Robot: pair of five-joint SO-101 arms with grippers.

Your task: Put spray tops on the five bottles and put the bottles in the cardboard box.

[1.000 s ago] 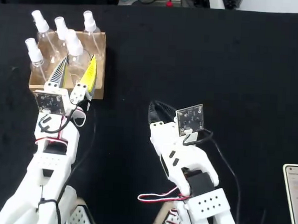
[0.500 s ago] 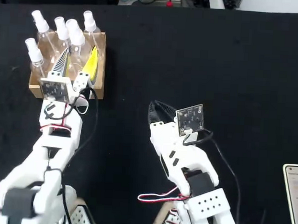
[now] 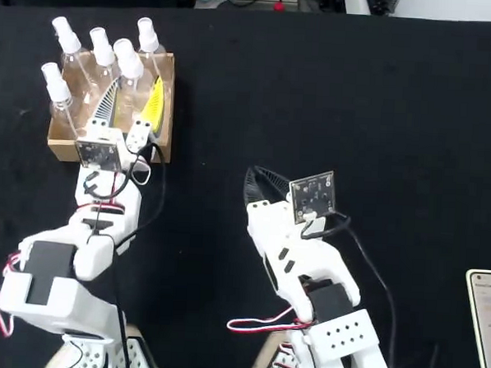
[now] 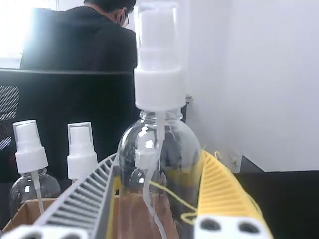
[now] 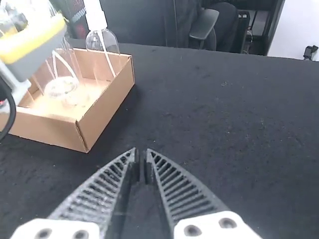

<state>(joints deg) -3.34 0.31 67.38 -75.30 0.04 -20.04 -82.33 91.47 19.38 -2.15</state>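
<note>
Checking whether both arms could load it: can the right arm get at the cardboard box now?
Probably yes: bare table lies between the shut right gripper and the cardboard box, though the left gripper holds a bottle there.

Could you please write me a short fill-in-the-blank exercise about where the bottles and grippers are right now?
The left gripper is shut on a bottle inside the cardboard ____. In all, ____ bottles carrying spray tops are there. The right gripper, over the black table, is ____ and holds nothing. Missing words: box; five; shut.
</note>
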